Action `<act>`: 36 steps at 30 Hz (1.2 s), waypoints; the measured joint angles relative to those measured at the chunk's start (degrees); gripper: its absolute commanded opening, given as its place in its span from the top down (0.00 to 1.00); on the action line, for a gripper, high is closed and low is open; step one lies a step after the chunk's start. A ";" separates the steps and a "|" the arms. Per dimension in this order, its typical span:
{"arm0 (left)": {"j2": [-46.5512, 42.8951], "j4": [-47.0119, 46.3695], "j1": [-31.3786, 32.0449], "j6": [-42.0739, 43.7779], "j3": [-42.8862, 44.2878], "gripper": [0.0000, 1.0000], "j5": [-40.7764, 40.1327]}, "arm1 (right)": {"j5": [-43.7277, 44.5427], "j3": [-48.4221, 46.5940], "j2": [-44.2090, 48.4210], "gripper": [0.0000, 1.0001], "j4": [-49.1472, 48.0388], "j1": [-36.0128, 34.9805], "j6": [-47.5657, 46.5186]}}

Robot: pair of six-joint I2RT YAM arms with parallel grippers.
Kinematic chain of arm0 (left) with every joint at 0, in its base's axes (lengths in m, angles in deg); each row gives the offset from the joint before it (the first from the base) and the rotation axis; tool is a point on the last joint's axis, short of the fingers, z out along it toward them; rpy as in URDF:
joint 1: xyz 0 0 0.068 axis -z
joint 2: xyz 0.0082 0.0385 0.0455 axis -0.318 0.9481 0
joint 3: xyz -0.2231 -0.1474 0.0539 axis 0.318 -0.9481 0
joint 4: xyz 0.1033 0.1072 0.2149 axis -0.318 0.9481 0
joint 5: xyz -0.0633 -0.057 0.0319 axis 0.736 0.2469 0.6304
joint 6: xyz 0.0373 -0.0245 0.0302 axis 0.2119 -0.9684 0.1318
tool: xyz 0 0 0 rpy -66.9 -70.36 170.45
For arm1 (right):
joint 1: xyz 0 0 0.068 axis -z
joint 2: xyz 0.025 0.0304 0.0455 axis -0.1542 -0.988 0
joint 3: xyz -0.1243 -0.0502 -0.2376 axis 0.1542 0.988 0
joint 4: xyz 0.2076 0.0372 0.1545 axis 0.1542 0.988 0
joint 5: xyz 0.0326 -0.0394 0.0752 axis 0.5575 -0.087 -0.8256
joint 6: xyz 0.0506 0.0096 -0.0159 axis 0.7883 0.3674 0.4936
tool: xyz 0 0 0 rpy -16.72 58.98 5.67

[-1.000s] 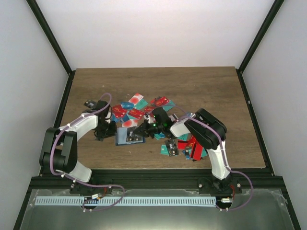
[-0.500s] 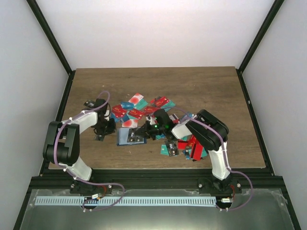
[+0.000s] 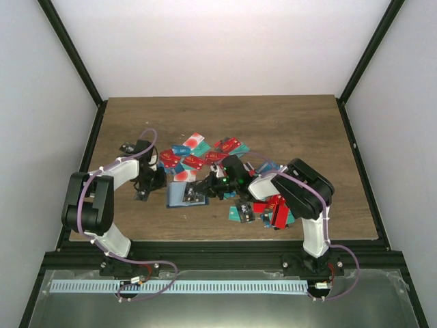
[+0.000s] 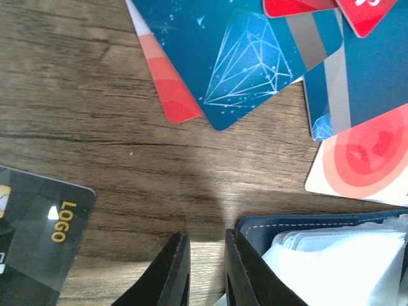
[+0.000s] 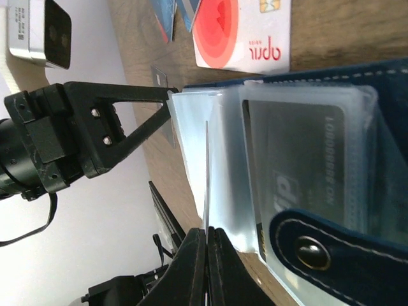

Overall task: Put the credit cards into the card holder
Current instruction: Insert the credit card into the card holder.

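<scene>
Your right fingers (image 5: 205, 245) pinched a credit card over the card holder (image 5: 357, 210); left fingers (image 4: 205, 271) stood slightly parted at its corner, contents unreadable.

We see the card holder (image 3: 186, 195) lying open on the table (image 3: 300, 126), near the front and left of centre. The left gripper (image 3: 154, 183) sits just beside its left edge, and the right gripper (image 3: 203, 188) reaches over its right part. Behind the holder, the credit cards (image 3: 194, 158) spread in an overlapping scatter toward the middle of the table. A second heap of cards (image 3: 266, 208) lies to the holder's right, under the right arm. One card (image 3: 127, 147) lies apart, left of the left arm. Inside the holder's sleeves (image 5: 299, 166), a card appears to be tucked already, though we cannot be sure.
</scene>
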 measured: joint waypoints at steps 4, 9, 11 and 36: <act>0.11 -0.74 0.00 0.15 -0.04 0.82 0.87 | -0.04 0.76 0.20 0.99 0.20 -0.15 0.20; 0.17 -1.18 0.00 0.48 -0.13 0.82 1.77 | -0.26 0.85 0.13 0.99 -0.52 -0.48 1.22; 0.20 -1.31 0.00 0.57 -0.17 0.82 2.05 | -0.55 0.85 -0.33 0.99 -1.79 -0.48 1.88; 0.20 -1.79 0.00 0.94 -0.50 0.82 3.69 | 0.39 1.75 -1.22 0.99 -2.34 -0.81 3.43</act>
